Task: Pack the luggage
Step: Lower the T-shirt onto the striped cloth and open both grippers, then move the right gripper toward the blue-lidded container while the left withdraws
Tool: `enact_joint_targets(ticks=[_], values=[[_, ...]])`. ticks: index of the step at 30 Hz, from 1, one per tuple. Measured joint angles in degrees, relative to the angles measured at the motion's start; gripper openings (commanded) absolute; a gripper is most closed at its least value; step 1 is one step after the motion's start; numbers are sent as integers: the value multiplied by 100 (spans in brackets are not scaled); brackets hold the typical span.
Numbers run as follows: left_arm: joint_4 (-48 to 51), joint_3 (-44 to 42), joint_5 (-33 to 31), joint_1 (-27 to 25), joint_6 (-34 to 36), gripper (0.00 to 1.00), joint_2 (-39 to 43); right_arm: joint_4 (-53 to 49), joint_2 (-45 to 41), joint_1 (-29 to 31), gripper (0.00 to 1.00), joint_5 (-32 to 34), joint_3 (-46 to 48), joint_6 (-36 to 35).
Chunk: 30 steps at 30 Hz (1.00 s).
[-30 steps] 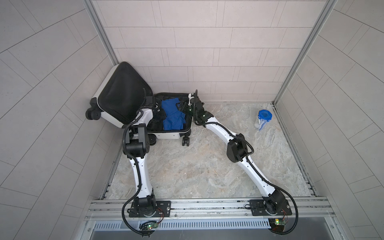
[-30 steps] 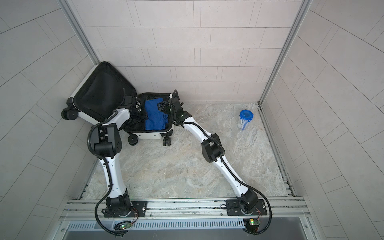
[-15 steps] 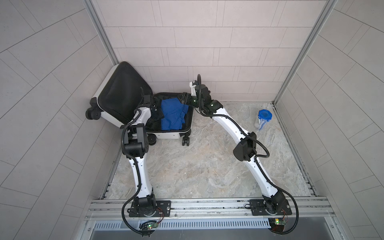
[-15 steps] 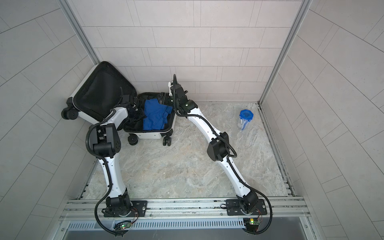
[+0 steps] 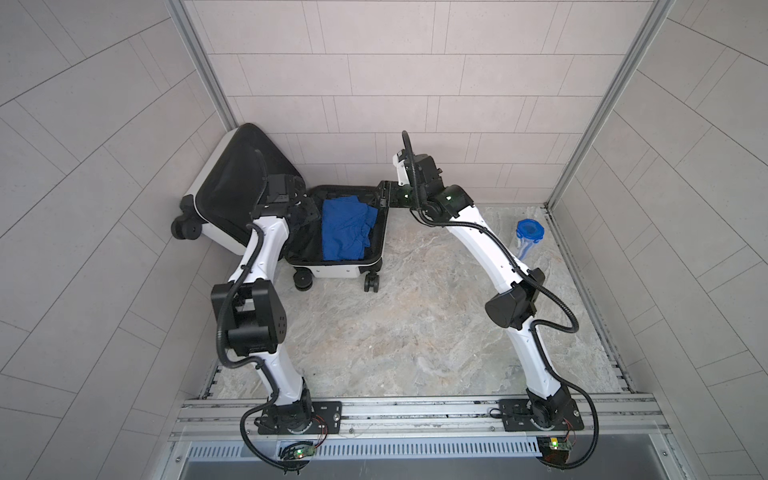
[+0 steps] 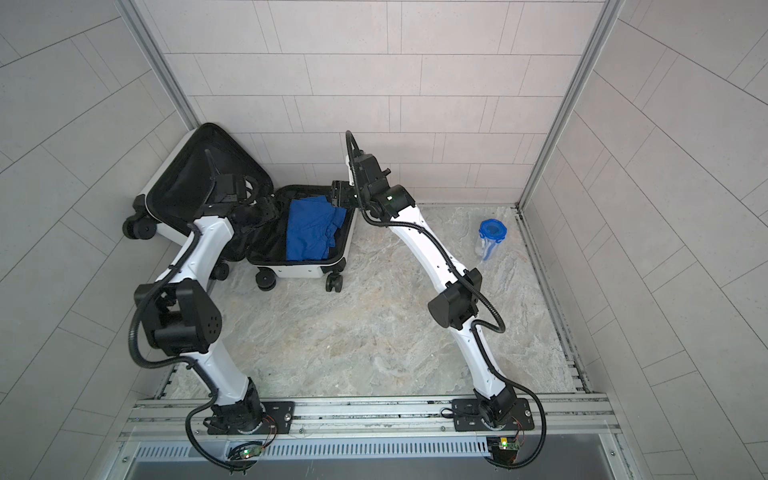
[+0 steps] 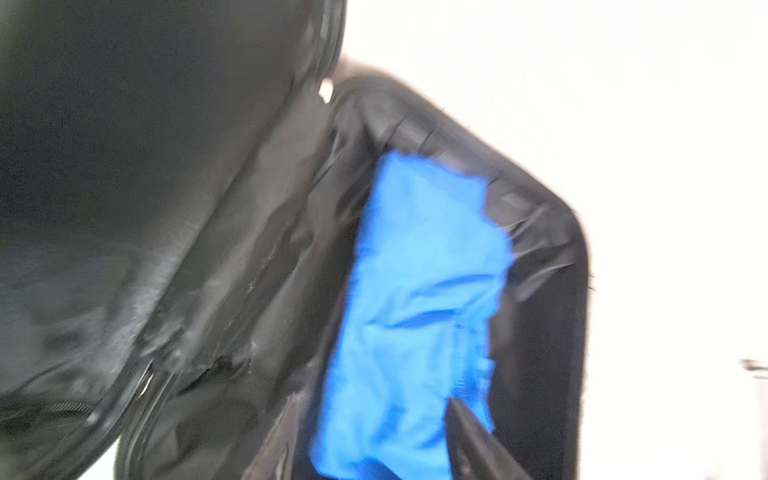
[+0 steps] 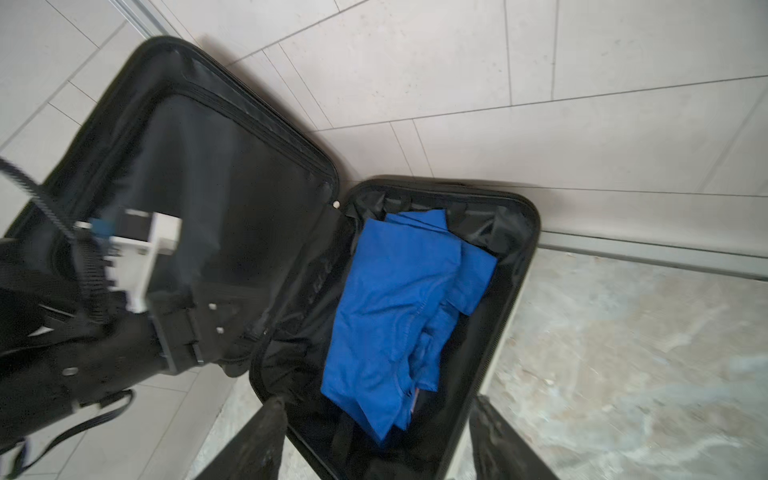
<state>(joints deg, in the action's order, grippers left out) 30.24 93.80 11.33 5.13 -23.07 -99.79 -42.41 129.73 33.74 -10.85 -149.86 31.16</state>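
Luggage (image 5: 332, 272) sits open in back-left corner, lid (image 5: 232, 187) leaning left just beside left gripper (image 5: 306, 211) (jaw state unreadable, blurred), so left arm's nearer; right gripper (image 5: 386, 194) hangs spread, empty, over its right rim.

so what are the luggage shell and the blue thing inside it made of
luggage shell: looks like hard white plastic, smooth, holding its moulded shape. blue thing: soft fabric, matte, creased and folded, with a stitched hem.
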Motion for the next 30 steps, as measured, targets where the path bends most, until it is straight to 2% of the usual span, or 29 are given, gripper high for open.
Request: enact_joint_targets(ticks=[1, 2, 3, 8, 12, 18, 24, 30], values=[[-129, -184, 13, -28, -15, 70, 225, -81, -190, -20, 72, 66, 205, -87], [-267, -382, 33, -46, -4, 82, 433, -133, -341, -37, 74, 118, 396, -151], [-431, -610, 55, -66, -7, 83, 647, -179, -527, -61, 76, 188, 662, -219], [-918, -1370, 243, -149, -66, 84, 1392, -282, -1526, -192, 77, 640, 2046, -579], [-1314, -1744, 404, -271, -92, 92, 1906, -267, -2234, -297, 77, 994, 2981, -787], [-1646, -2065, 433, -800, -149, 95, 2551, -92, -3331, -573, 82, 1558, 4271, -931], [-1711, -2334, 640, -1141, -168, 95, 2924, 136, -4452, -1290, 86, 1803, 5510, -931], [-1722, -2577, 603, -1635, -149, 99, 3016, 328, -5429, -2085, 87, 1727, 6551, -929]])
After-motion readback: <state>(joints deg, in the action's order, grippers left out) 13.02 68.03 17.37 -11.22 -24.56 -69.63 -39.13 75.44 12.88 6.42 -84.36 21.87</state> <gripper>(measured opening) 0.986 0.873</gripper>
